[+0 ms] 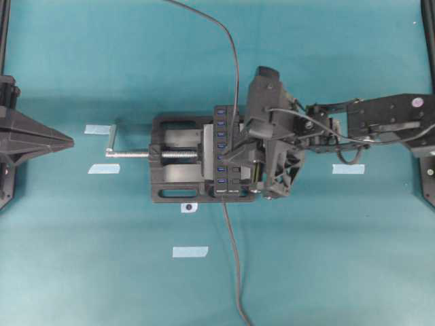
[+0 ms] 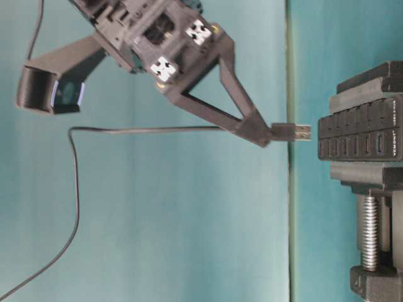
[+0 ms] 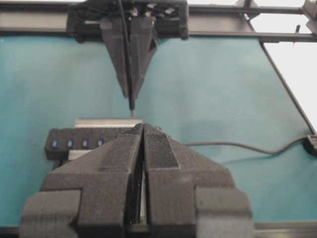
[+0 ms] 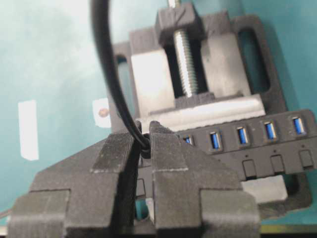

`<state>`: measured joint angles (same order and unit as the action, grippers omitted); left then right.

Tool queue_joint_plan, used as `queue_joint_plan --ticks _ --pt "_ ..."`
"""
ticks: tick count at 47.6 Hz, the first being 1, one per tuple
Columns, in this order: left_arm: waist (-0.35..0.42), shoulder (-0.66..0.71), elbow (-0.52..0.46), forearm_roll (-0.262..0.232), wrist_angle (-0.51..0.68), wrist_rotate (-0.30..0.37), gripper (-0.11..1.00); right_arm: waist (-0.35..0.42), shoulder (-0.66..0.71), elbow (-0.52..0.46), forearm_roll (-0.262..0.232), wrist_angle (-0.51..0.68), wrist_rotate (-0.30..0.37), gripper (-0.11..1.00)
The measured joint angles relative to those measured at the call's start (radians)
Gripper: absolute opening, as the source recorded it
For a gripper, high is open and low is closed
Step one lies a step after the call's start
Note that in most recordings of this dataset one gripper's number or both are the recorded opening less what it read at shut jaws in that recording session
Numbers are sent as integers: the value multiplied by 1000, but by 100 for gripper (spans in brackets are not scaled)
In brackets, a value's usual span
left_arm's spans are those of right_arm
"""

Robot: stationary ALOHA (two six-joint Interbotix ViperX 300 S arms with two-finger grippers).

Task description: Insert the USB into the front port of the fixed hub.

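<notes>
The fixed hub (image 1: 227, 151) is a long black bar with blue sockets, clamped in a vise; it also shows in the table-level view (image 2: 362, 129) and the right wrist view (image 4: 257, 141). My right gripper (image 2: 263, 134) is shut on the USB (image 2: 291, 132), a small black plug with a metal tip. The tip points at the hub's socket face, with a short gap between them. From overhead, the right gripper (image 1: 238, 153) hangs over the hub's front half. The plug's thin cable (image 1: 232, 47) trails away to the back. My left gripper (image 1: 68, 141) stays at the far left, shut and empty.
A black vise (image 1: 173, 129) with a silver screw handle (image 1: 112, 141) holds the hub. The hub's own dark cable (image 1: 232, 265) runs off toward the front edge. Pale tape strips (image 1: 189, 252) (image 1: 348, 169) (image 1: 103, 168) lie on the teal table.
</notes>
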<state>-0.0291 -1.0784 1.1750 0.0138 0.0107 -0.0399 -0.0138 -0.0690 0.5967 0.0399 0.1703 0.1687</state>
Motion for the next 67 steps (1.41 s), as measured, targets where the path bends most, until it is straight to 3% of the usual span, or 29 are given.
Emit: queue_joint_plan --ticks 67 --pt "0 0 -8 -2 2 -2 0 35 109 -40 -2 -11 2 3"
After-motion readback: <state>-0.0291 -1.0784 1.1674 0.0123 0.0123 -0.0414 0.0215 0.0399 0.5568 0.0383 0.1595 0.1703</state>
